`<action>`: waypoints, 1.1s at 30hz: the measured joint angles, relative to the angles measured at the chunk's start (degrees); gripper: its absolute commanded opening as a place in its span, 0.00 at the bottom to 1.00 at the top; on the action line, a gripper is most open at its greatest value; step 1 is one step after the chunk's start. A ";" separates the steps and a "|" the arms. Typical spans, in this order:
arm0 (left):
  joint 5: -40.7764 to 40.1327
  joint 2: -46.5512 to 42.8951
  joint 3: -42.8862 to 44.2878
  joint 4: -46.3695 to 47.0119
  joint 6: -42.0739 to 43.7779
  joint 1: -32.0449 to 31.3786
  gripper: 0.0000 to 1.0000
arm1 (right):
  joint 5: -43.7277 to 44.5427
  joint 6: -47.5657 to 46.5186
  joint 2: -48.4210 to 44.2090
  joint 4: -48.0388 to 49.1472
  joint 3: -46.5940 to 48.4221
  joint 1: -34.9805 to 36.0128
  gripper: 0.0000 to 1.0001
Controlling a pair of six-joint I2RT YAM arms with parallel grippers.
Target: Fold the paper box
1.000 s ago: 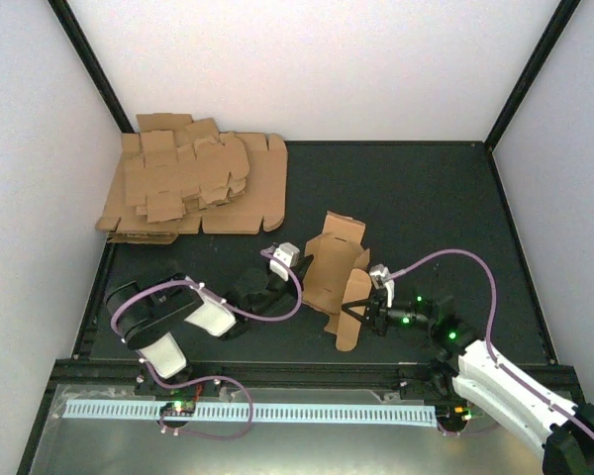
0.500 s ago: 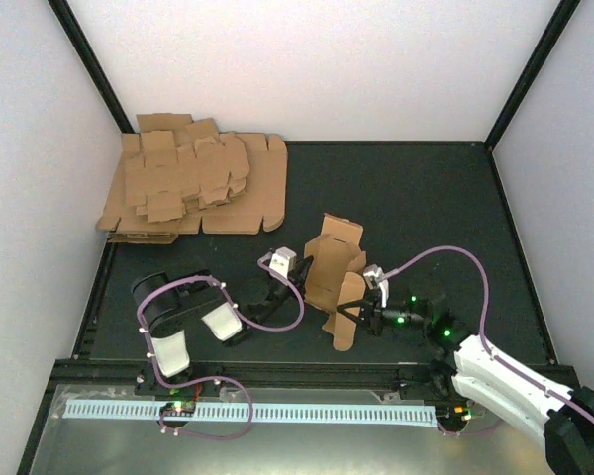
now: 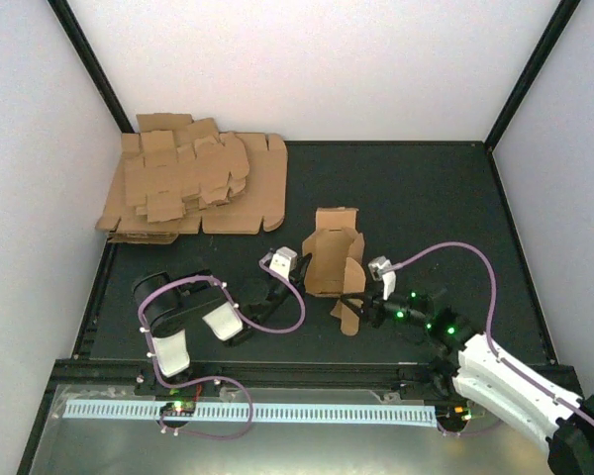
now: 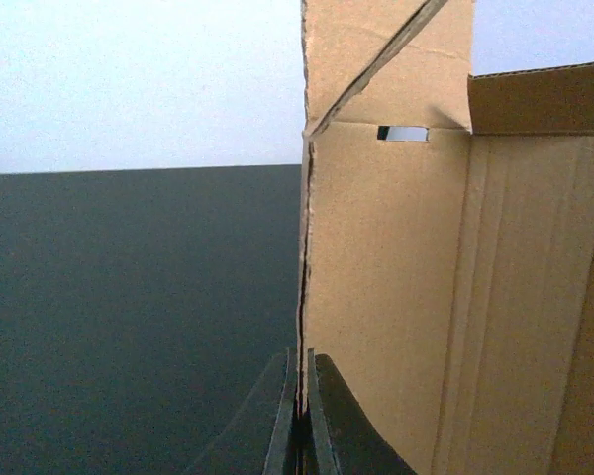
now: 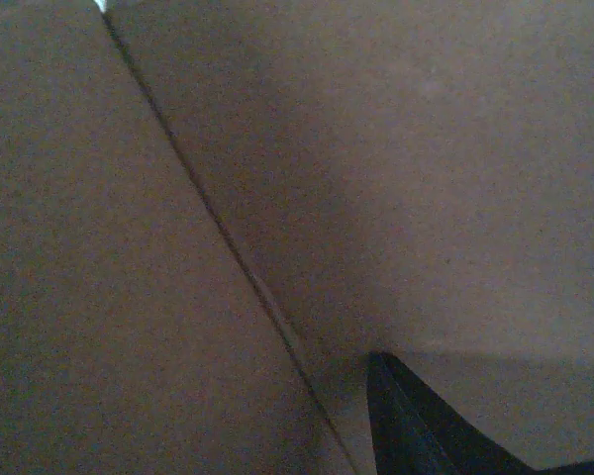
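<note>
Being pinched upright at one edge by the left gripper (image 4: 302, 401) for folding, the brown notched cardboard paper box (image 4: 396, 297) is being steadied; the right gripper (image 3: 360, 306) is partly open.

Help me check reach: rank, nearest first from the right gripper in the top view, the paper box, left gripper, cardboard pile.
1. paper box, beside the right gripper.
2. left gripper, box's left side.
3. cardboard pile, far left corner.

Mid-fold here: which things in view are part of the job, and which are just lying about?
In the job:
paper box, partly folded, standing mid-table
left hand, pinching the box's edge
right hand, at the box's lower flap

Lying about:
pile of flat cardboard sheets, back left corner
</note>
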 measured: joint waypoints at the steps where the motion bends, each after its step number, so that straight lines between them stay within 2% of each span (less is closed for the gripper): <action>1: -0.37 0.00 0.22 0.04 0.46 0.00 0.04 | 1.53 -0.17 -1.03 -0.74 0.00 0.00 0.39; 6: -1.53 0.55 2.93 0.17 2.97 0.00 0.07 | 6.01 -0.48 -1.81 -2.40 0.00 0.00 0.37; 12: -2.01 1.81 6.27 0.17 3.85 -0.24 0.19 | 6.75 -0.46 -0.37 -4.02 -0.02 0.00 0.37; 17: -2.01 2.40 7.13 0.09 3.39 -0.52 0.20 | 8.20 -0.46 -1.51 -3.87 -0.22 0.00 0.35; 19: -1.90 3.08 7.30 0.07 2.95 -0.74 0.26 | 8.48 -0.55 -1.22 -3.67 -0.22 0.00 0.34; 23: -1.55 3.10 7.30 -0.61 2.38 -0.98 0.49 | 8.74 -1.84 0.37 -3.69 -0.15 0.00 0.29; 27: -0.92 -0.87 6.93 -5.64 1.62 -0.98 0.55 | 9.14 -4.31 1.22 -4.68 0.90 0.00 0.21; 31: -0.37 -7.82 6.93 -13.11 0.50 -0.79 0.66 | 9.27 -5.95 1.84 -4.98 1.88 0.00 0.19; 33: -0.09 -11.54 6.97 -17.88 -0.22 -0.28 0.68 | 9.29 -6.43 2.10 -4.98 1.92 0.00 0.19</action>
